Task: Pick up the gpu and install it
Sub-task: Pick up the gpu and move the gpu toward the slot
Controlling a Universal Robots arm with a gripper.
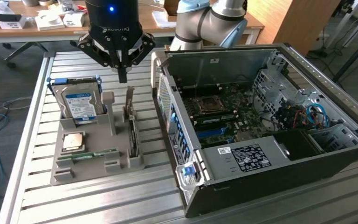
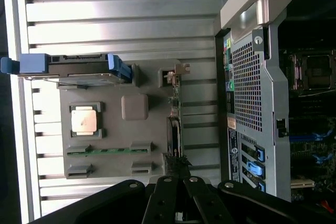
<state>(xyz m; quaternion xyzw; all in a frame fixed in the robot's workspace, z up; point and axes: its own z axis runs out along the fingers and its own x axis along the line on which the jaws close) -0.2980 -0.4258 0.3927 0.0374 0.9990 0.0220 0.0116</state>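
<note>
1. Gripper [image 1: 122, 74] is hovering above the gpu [image 1: 131, 127], fingers pressed together, gripping nothing.
2. Gpu is standing on edge in the grey holder [image 1: 86, 163], beside the open computer case [image 1: 241, 158].

gpu [image 1: 132, 130] upright on edge in grey holder [image 1: 113, 136]

Looks like ribbed bare metal with a dull silver sheen on the table [image 1: 104, 196]. Smooth matt grey plastic on the holder [image 1: 79, 172]. Dark green circuit board with a pale satin metal bracket on the gpu [image 1: 131, 128]. Glossy blue label on the metal hard drive [image 1: 79, 105]. Grey sheet metal, partly perforated, on the computer case [image 2: 247, 87]. Matt black finish on the gripper [image 1: 122, 74].
</note>
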